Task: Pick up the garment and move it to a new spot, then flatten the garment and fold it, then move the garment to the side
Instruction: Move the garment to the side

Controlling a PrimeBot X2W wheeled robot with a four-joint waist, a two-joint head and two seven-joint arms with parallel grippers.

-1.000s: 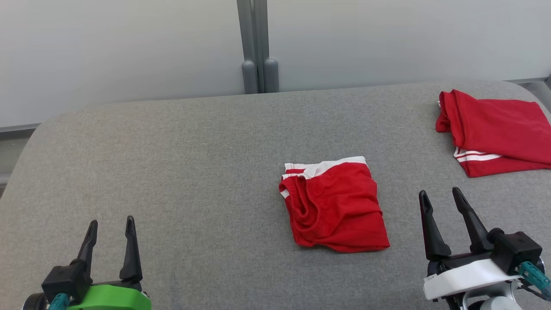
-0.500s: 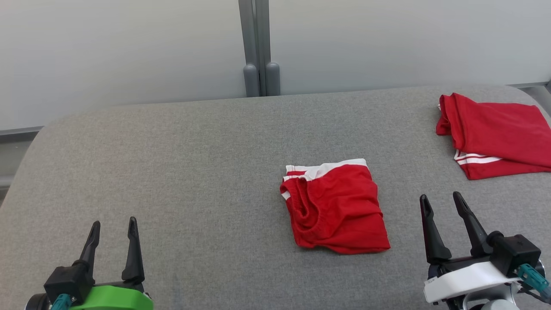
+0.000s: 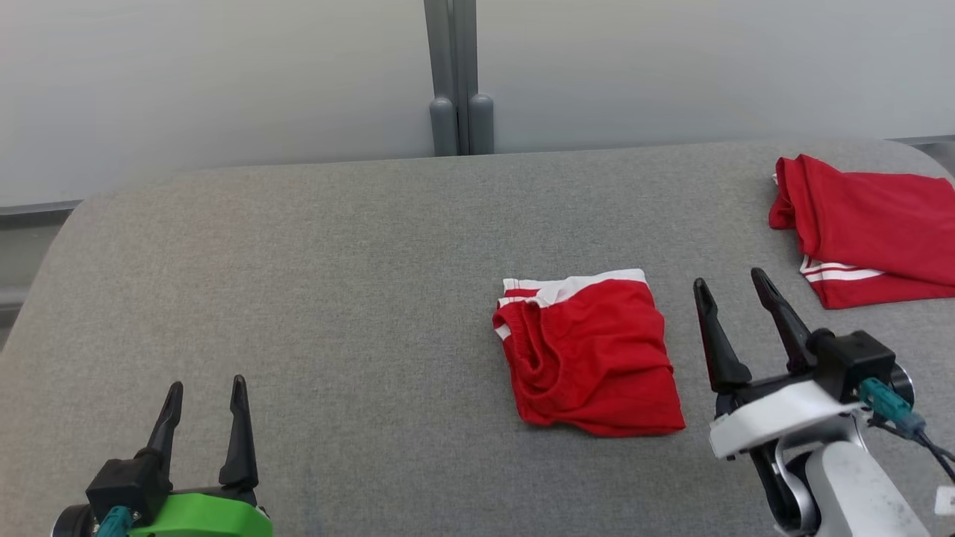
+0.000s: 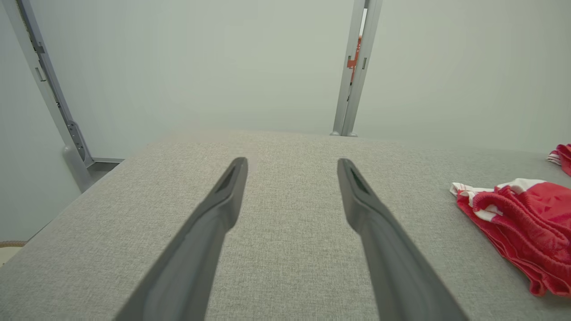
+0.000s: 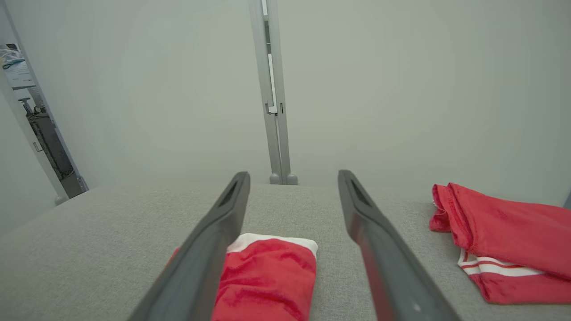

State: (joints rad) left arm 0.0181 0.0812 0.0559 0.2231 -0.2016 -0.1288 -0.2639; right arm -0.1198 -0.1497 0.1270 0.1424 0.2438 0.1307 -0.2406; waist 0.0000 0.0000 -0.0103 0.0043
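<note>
One grey surface (image 3: 298, 261) carries two red garments: a folded garment (image 3: 589, 358) near its middle and a second garment (image 3: 873, 231) at its far right. There are two end effectors, the left end effector (image 3: 207, 384) and the right end effector (image 3: 728, 278).

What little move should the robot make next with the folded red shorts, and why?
Probably ease the right tool left and down onto the right edge of the folded red shorts. They look already folded, nothing holds them, and that tool is open just beside them, much closer than the left tool.
</note>
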